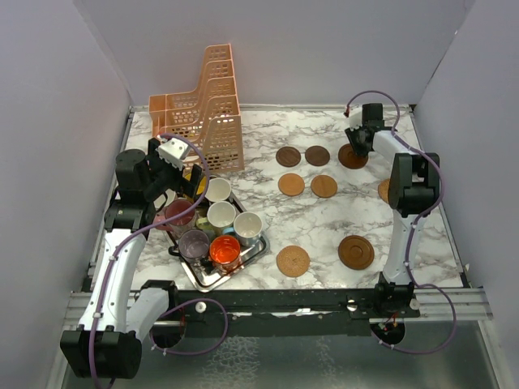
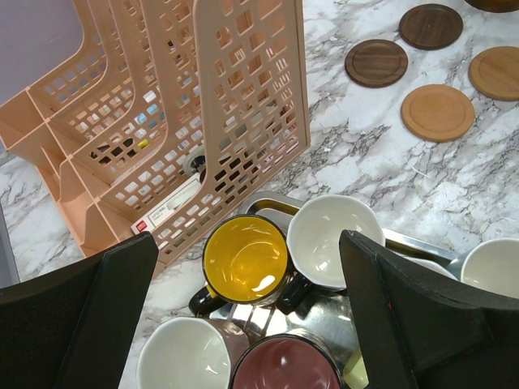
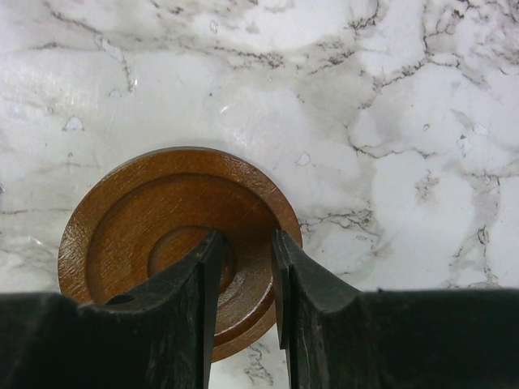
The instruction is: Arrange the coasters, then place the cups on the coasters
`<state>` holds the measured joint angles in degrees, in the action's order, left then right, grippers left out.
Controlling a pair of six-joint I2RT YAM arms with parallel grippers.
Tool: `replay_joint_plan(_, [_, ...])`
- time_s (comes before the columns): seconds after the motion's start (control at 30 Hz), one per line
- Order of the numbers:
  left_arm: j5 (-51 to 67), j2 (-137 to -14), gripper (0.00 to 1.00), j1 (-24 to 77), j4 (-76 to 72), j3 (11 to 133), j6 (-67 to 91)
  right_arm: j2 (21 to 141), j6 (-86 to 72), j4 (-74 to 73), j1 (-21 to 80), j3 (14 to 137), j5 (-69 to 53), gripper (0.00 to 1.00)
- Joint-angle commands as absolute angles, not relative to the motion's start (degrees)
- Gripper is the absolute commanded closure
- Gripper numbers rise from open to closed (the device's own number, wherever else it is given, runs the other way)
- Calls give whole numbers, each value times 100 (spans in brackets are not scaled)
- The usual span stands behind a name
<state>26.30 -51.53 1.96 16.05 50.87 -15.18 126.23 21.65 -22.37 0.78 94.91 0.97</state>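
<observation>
Several cups stand on a silver tray (image 1: 248, 258): yellow (image 2: 246, 259), white (image 2: 334, 239), maroon (image 2: 285, 365), orange (image 1: 225, 251) and grey-purple (image 1: 195, 243). My left gripper (image 2: 247, 243) hangs wide open above the yellow cup and holds nothing. Several round wooden coasters lie flat on the marble, among them dark ones (image 1: 288, 156) (image 1: 317, 155) and tan ones (image 1: 291, 184) (image 1: 323, 185). My right gripper (image 3: 246, 243) hovers low over a rimmed brown coaster (image 3: 138, 219) at the far right. Its jaws stand a narrow gap apart over the coaster's near edge and clamp nothing.
A peach plastic file rack (image 1: 203, 109) stands at the back left, just behind the tray. Two more coasters (image 1: 293, 260) (image 1: 356, 252) lie near the front. Another coaster (image 1: 384, 190) is half hidden by the right arm. Grey walls enclose the table.
</observation>
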Motion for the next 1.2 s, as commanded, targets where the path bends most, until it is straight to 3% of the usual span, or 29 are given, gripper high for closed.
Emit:
replay_joint_plan(0.0, [2772, -5057, 1, 193, 1636, 5048, -1584, 12990, 2038, -2384, 77, 9692, -49, 68])
replay_joint_plan(0.8, [2804, -5039, 1, 199, 1636, 4971, -1655, 11982, 1802, -2733, 71, 9871, -435, 64])
replay_joint_plan(1.17, [2753, -4986, 1, 193, 1667, 5067, -1565, 10314, 2310, -2904, -190, 8033, -660, 64])
